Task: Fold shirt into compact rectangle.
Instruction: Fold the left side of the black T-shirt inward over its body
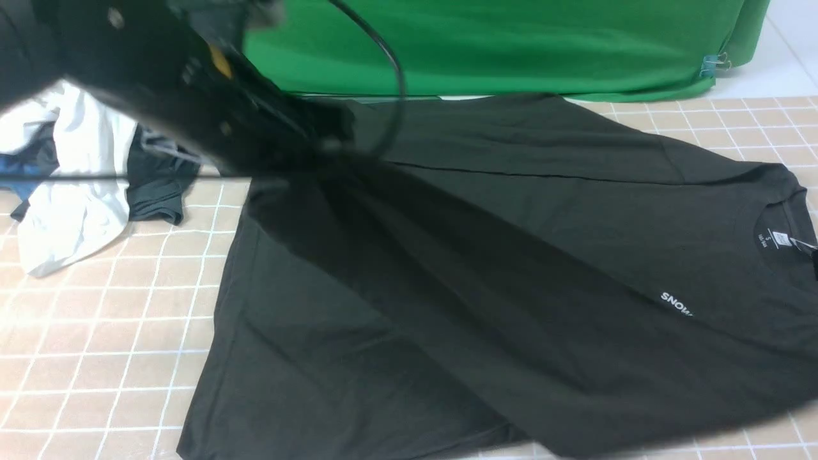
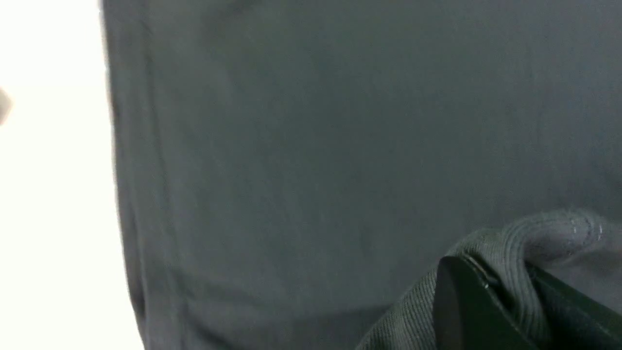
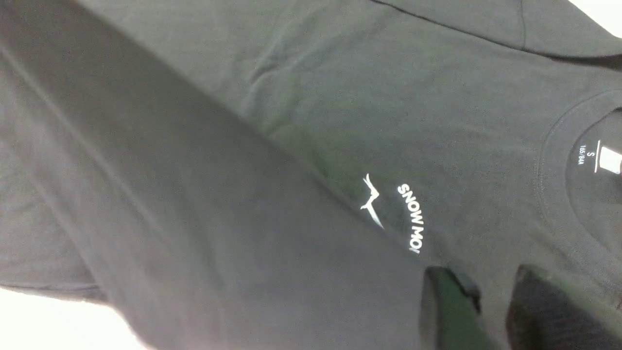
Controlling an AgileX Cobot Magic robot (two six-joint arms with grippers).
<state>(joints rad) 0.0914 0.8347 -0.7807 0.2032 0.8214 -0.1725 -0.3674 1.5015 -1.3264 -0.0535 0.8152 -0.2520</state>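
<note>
The black shirt lies spread across the middle and right of the tiled bench, collar to the right. A raised ridge of its cloth runs from the far left corner diagonally toward the near right. Its left edge slants down to the near side, with bare bench to its left. Its far edge reaches the foot of the green cloth, and on the right it runs out of the front view.

The left claw hangs over the far left corner, blurred in the front view. The left wrist view shows this left claw pressed together on a ribbed fold of the shirt.

The right wrist view shows more of the mountain print, half hidden from the front, and the neck label. The right claw is just beside the print with its fingers apart and shirt cloth in the gap. I cannot tell whether any is nipped.

At far left a white garment and a dark grey garment lie heaped, near the shirt's corner.
</note>
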